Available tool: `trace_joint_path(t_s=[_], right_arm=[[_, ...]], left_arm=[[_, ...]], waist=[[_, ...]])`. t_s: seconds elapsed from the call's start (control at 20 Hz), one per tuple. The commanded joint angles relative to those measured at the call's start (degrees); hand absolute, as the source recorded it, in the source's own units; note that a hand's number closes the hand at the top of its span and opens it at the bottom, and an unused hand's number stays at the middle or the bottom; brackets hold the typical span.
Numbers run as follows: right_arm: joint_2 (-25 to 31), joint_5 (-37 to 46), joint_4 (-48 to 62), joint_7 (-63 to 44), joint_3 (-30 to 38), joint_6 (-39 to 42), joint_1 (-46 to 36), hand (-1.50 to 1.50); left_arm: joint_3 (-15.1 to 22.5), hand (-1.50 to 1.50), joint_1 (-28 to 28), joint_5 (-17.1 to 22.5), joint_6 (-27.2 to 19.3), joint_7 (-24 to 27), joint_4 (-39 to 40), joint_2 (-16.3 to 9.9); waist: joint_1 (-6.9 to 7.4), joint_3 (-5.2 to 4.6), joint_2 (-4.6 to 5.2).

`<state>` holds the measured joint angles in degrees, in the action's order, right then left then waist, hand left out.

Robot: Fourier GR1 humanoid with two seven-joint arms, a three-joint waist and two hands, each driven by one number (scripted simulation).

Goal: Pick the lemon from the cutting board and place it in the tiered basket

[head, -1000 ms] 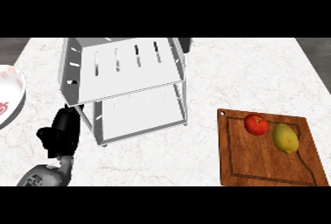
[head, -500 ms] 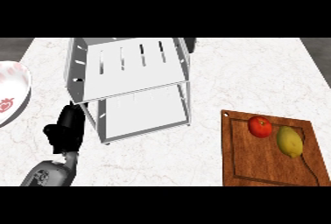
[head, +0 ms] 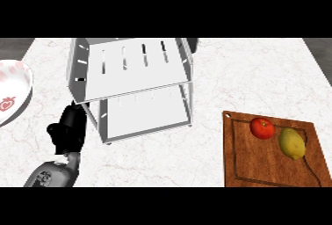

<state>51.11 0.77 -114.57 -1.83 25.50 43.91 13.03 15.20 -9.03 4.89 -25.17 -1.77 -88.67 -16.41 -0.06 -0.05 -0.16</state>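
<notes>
The lemon point(head: 292, 143) lies on the wooden cutting board point(head: 259, 167) at the right side of the white marble table point(head: 259, 74), toward the board's upper right part, and nothing holds it. Just beside it, up and to the left and nearly touching, sits a red tomato point(head: 262, 128). The board runs down to the lower edge of the view. Well apart from it, in the upper middle of the table, stands the tiered basket point(head: 133, 72), a white metal rack with a slotted upper shelf and a lower shelf below it; neither shelf carries anything. The left robot hand point(head: 68, 129) shows at the lower left, close against the basket's left lower corner, on its grey forearm point(head: 52, 173), which comes in from the bottom edge. The hand is black and points up the view with its fingers fairly straight and together, curled round nothing; whether it touches the basket's frame cannot be told. At the far left edge a white plate with red markings point(head: 13, 94) is partly cut off by the view's border. The right robot hand does not appear in the view.
</notes>
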Motion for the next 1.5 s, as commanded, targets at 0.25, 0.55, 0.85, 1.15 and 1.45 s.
trace_joint_path(t_s=[0.25,0.55,0.85,1.15,1.45], right_arm=[[-4.45,10.18,-0.18,-1.45,-2.32,3.6,-1.06,-1.5],[-6.15,18.72,1.14,2.03,-3.18,2.85,-2.14,-1.5],[-6.75,24.39,0.05,6.85,-2.95,3.75,-1.46,-1.5],[-8.41,34.41,-0.26,12.66,-9.33,-3.2,-1.66,-1.5],[-9.55,37.73,4.93,11.75,-6.5,-4.15,-4.56,-1.5]], left_arm=[[-2.15,0.0,-2.78,-0.07,5.19,0.31,1.87,1.65],[0.02,0.0,0.18,-3.39,3.8,0.54,0.1,4.66],[-4.2,0.0,-2.94,-3.4,6.53,2.97,5.29,4.4],[-2.33,0.0,-1.15,-4.97,5.8,1.95,4.14,6.83],[-3.91,0.0,0.64,-5.04,8.0,-3.99,-3.66,4.36]], waist=[[-0.15,0.05,0.16],[0.06,0.07,0.18],[-0.26,0.05,0.18],[-0.21,0.06,0.21],[0.15,0.07,0.11]])
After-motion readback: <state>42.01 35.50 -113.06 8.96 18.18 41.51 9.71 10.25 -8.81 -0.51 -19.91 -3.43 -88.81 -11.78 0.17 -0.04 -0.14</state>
